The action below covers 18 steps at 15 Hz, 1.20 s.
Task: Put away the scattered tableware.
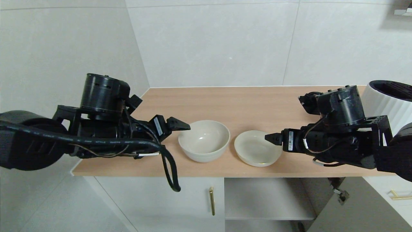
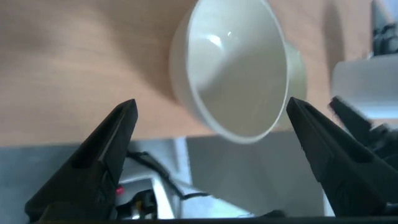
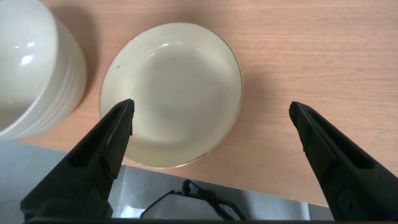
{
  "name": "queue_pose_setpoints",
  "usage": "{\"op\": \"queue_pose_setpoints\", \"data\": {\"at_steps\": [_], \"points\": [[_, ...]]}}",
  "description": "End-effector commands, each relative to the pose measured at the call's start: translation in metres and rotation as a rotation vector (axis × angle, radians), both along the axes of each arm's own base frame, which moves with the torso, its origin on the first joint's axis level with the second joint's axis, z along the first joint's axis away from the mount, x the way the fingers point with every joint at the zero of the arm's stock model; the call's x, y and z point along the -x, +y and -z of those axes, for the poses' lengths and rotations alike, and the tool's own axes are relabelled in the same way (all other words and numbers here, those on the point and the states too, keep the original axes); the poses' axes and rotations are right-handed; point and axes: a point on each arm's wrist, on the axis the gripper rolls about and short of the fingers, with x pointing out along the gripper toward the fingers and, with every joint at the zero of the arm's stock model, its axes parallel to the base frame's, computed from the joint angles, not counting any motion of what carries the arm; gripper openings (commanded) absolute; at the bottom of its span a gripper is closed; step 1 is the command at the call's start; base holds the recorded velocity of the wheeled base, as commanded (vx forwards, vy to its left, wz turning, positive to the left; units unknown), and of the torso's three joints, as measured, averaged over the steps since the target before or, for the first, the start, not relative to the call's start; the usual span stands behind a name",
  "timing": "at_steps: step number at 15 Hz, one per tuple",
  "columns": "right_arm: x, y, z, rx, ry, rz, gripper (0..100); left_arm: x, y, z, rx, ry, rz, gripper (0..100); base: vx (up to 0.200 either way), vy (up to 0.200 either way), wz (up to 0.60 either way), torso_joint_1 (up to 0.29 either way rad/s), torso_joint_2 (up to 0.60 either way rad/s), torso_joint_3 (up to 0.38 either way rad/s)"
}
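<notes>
Both arms are what you hit first, coming in low over the counter [image 1: 244, 103] from either side, so here's a quick rundown.

My left jaws are spread wide with nothing between them. They sit just beside the deep bowl [image 1: 204, 140], on its left side. From the head view one fingertip [image 1: 182, 125] lines up with the bowl's rim, but honestly I can't tell if it's touching or just hanging above it. Looking down my left wrist, the bowl is framed between the two fingers, upright with its mouth up.

Right jaws, same deal: spread wide and gripping nothing. They're over the right edge of the shallow dish [image 1: 257, 148], with the tip pointing across toward the bowl. My right wrist view looks pretty much straight down on the dish, one finger off to each side of it, and you can see a thin darker line running round its rim.

The bowl and the dish are both cream-white and sit side by side near the front edge of the counter. The bowl is on the left and the dish on the right, with just a sliver of wood showing between them.

Other stuff: a white ribbed container [image 1: 386, 100] with a dark inside stands at the far right of the counter, behind my right arm. Under the counter is a white cabinet door with a gold handle [image 1: 211, 200], and next to it an open compartment [image 1: 267, 199] with a shelf. Pale tiled wall [image 1: 212, 42] runs behind it all.
</notes>
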Motion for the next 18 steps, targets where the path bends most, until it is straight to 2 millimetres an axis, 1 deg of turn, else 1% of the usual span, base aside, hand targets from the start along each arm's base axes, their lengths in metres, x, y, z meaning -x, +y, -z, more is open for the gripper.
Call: {"op": "queue_pose_setpoints", "data": {"at_steps": [1, 10, 11, 18], "points": [[-0.001, 0.0, 0.001, 0.003, 0.003, 0.0, 100, -0.012, -0.009, 0.018, 0.007, 0.05, -0.008, 100, 0.0, 0.0, 0.0, 0.0, 0.0, 0.0], [0.0, 0.001, 0.002, 0.004, 0.006, -0.001, 100, -0.019, -0.011, 0.031, -0.013, 0.082, -0.029, 100, 0.0, 0.0, 0.0, 0.0, 0.0, 0.0], [0.0, 0.0, 0.002, 0.004, 0.006, -0.002, 100, -0.02, -0.012, 0.032, -0.021, 0.084, -0.038, 0, 0.0, 0.0, 0.0, 0.0, 0.0, 0.0], [0.001, 0.001, 0.002, 0.003, 0.006, -0.002, 100, -0.018, -0.012, 0.029, -0.02, 0.073, -0.034, 0, 0.0, 0.0, 0.0, 0.0, 0.0, 0.0]]}}
